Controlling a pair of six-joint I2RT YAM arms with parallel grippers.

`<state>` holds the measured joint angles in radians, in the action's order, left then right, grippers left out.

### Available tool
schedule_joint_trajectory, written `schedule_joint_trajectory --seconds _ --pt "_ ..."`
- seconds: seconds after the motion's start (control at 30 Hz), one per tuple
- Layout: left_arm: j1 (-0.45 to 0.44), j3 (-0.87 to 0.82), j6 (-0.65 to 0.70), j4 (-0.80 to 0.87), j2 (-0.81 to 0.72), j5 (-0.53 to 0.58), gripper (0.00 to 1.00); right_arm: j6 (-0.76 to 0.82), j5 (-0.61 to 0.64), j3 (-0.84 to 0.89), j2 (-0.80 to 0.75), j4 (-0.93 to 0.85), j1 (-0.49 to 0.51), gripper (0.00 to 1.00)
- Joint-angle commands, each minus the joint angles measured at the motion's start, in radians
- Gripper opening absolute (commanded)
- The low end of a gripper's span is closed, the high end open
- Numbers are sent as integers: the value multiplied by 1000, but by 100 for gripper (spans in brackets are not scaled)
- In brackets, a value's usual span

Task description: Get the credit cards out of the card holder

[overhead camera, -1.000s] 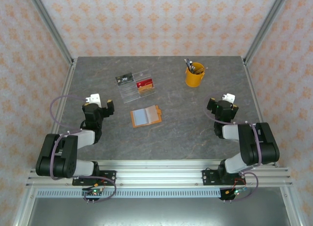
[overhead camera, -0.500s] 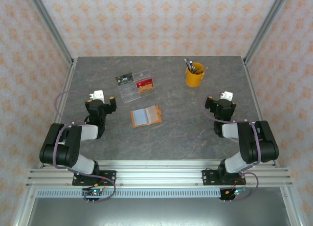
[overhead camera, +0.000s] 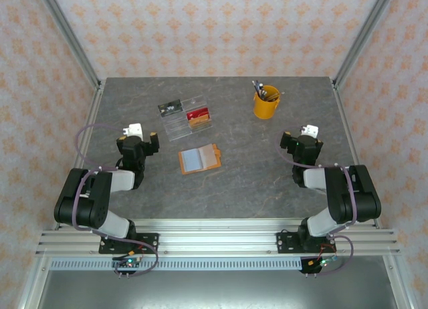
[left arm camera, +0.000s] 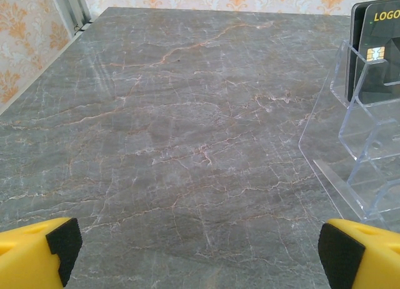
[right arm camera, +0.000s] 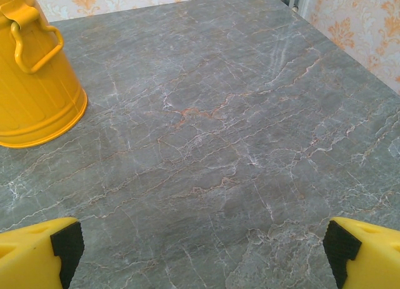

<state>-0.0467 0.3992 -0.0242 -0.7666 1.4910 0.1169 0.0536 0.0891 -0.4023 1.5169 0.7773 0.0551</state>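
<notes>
Plainly neither arm is reaching yet. The left claw (overhead camera: pixel 138 140) hovers low over the bare surface (overhead camera: pixel 254 182), jaws spread wide and holding nothing, its arm folded back over its base. Just right of it, the clear card holder carries a dark card (left arm camera: pixel 375 51) standing in an end slot and a red card (overhead camera: pixel 197 114) further along. A small booklet (overhead camera: pixel 199 159) lies open and flat just in front of the holder, grey-blue panel up; whether a card sits in any pocket of it I cannot tell. The sound way is probably to grip each card by its top edge and lift it out of its slot. Past the yellow mug (overhead camera: pixel 266 103), the right claw (overhead camera: pixel 306 140) is equally wide and empty, arm folded.
</notes>
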Motion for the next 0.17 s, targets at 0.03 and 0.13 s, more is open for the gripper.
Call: schedule_joint_trajectory --seconds 0.03,0.13 --pt "-5 23 20 13 7 36 100 -6 1 -18 6 -3 -6 100" --pt "-5 20 20 9 6 35 100 4 -9 -4 -3 16 -6 100"
